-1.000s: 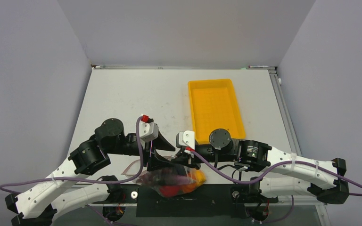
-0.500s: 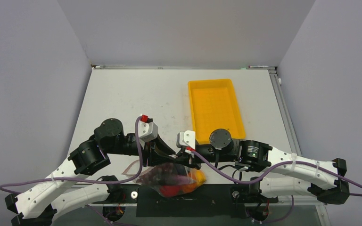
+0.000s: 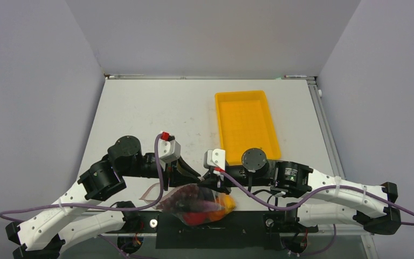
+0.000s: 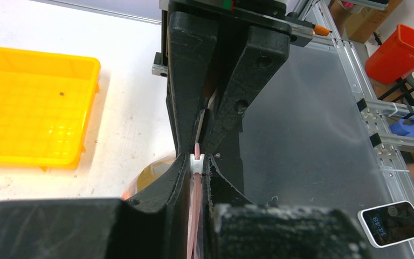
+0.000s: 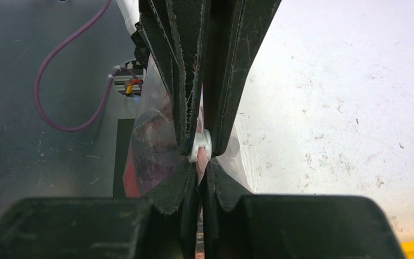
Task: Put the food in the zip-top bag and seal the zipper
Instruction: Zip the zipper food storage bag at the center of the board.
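A clear floppy plastic zip-top bag with faint pink dots hangs from the grippers above the 6 o'clock edge of the white table, between the two arm bases. The food is inside it: small toy fruits and vegetables, dark red and purple pieces at the 9 o'clock side, a red piece at 6 o'clock and an orange one at 3 o'clock.

The two grippers meet nose to nose at the bag's 12 o'clock edge. The left gripper reaches in from 10 o'clock and the right gripper from 3 o'clock. In the left wrist view the left fingers are pressed together on the zipper — a thin pink-red plastic strip that runs straight down between them. In the right wrist view the right fingers are likewise pinched tight on the same edge, with the bag's clear wall bulging out at 9 o'clock. A small white plastic nub sits just where the two sets of fingertips touch — both wrist views show it.

A yellow rectangular plastic tray stands at 1 o'clock from the bag, apart from it.
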Tool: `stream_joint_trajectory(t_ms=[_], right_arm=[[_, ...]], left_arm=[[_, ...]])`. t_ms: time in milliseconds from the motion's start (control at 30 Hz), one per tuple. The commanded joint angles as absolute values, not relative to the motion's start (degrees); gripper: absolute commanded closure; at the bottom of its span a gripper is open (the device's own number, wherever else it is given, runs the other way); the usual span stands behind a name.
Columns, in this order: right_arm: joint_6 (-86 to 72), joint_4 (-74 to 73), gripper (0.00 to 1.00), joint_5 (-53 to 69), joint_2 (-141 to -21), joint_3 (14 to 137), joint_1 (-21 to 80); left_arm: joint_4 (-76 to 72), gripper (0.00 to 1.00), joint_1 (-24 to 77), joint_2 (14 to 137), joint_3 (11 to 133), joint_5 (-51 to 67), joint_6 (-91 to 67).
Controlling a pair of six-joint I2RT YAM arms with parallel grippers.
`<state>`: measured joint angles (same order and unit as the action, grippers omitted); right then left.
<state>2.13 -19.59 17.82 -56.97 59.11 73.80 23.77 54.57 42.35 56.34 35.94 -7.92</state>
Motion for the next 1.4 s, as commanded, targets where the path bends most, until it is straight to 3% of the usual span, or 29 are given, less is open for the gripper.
stream_joint_trajectory(t_ms=[0,1367], right_arm=[[1.3,-14.3,0.95,15.9,-53.7,59.0,73.3],[-2.2,-4.1,0.95,-7.2,-34.2,53.7,73.5]], left_arm=[[25.7,1.0,54.7,41.6,57.7,34.5,-6.8],[31.5,1.0,54.7,35.6,52.9,27.8,-6.9]])
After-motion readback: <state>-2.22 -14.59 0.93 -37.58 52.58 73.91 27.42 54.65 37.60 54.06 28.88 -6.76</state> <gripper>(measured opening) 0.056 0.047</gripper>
